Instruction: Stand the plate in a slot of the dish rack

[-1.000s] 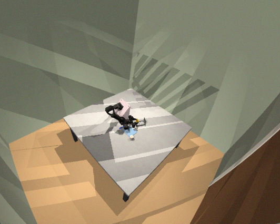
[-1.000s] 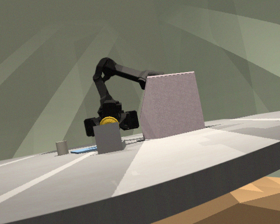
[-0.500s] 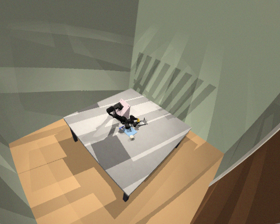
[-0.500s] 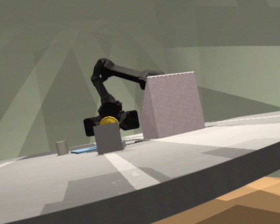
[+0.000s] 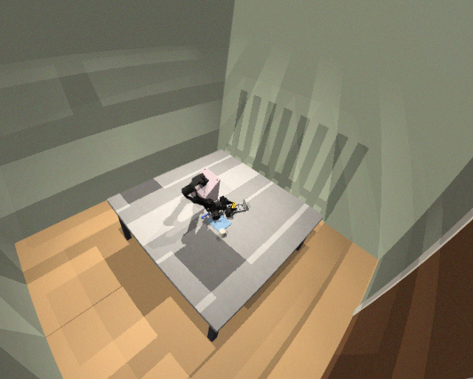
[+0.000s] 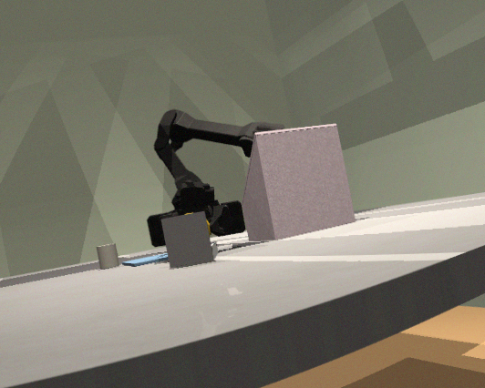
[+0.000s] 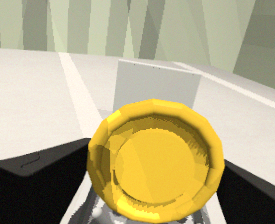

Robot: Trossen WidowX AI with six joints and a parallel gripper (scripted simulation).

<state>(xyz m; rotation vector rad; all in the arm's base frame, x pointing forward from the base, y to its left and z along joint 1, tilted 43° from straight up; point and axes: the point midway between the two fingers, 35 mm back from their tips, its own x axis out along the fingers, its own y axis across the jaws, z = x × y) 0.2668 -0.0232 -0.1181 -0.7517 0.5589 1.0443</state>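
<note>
Near the middle of the surface [image 5: 268,249], somewhat toward its far corner, the arm's base sits behind a large block [image 6: 298,182]. The tool [image 7: 155,165], low over the dish rack [image 5: 243,205], holds the plate [image 7: 155,160] upright between its fingers, with the rack's end panel [image 7: 155,85] standing just beyond it. On the side toward the surface's near corner lie a flat mat [image 6: 145,260] and, beside it, a small cup [image 6: 107,256].

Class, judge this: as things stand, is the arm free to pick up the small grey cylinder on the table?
Probably not: the end effector is shut on the yellow plate, so it has no free grip for the cylinder standing beyond the blue sheet.
</note>
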